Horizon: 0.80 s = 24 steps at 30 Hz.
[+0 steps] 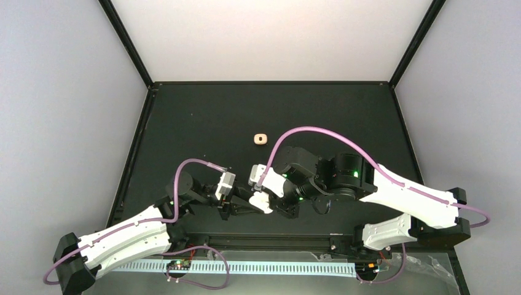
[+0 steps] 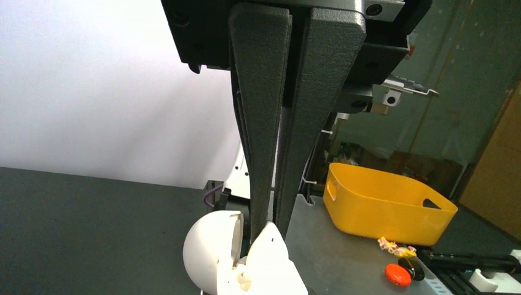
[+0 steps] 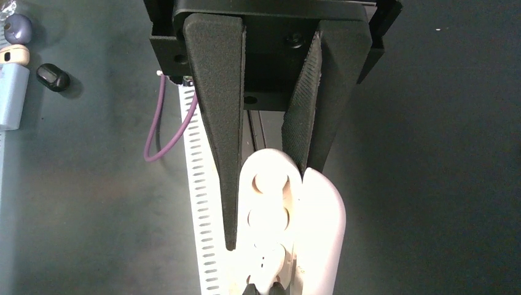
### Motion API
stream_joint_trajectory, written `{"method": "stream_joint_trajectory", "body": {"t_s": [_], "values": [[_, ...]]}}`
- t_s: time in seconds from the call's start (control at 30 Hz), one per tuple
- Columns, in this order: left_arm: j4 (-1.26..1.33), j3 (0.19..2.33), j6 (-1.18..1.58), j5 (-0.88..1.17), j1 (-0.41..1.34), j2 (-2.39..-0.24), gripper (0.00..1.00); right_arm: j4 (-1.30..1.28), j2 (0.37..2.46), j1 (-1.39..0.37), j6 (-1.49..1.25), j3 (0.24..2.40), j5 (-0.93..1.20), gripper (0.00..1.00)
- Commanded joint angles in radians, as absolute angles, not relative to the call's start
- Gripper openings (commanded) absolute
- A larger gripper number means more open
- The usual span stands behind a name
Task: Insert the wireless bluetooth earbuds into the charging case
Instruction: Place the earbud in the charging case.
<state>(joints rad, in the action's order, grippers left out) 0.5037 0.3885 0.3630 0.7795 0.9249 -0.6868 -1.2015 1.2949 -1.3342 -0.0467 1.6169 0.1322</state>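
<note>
Charging case [image 3: 322, 227] tight in right gripper [image 3: 270, 208], closed left gripper [image 2: 269, 231] at it.

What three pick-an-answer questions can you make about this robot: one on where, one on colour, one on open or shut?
1. Where is the case? A) between the left gripper and right gripper B) at the table's far edge C) on the floor
2. What colour is the bin? A) blue B) yellow C) red
3. The case is A) open B) shut C) taped
Answers: 1 A, the right gripper clamps it and the closed left gripper is at it; 2 B, it shows yellow in the left wrist view; 3 A, its two halves gape apart.
</note>
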Motion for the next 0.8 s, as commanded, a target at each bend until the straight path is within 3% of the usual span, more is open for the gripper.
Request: {"method": "stream_joint_trajectory", "body": {"t_s": [0.0, 0.3, 0.77], "values": [[0.587, 0.426, 0.389, 0.748, 0.93, -0.678, 0.02, -1.181, 1.293, -1.352, -0.059, 1.6, 0.123, 0.01], [0.638, 0.421, 0.414, 0.737, 0.93, -0.687, 0.02, -1.152, 1.292, -1.369, -0.074, 1.589, 0.122, 0.03], [0.626, 0.393, 0.405, 0.727, 0.931, -0.689, 0.01, -1.15, 1.189, -1.367, -0.113, 1.716, 0.049, 0.41]]}}
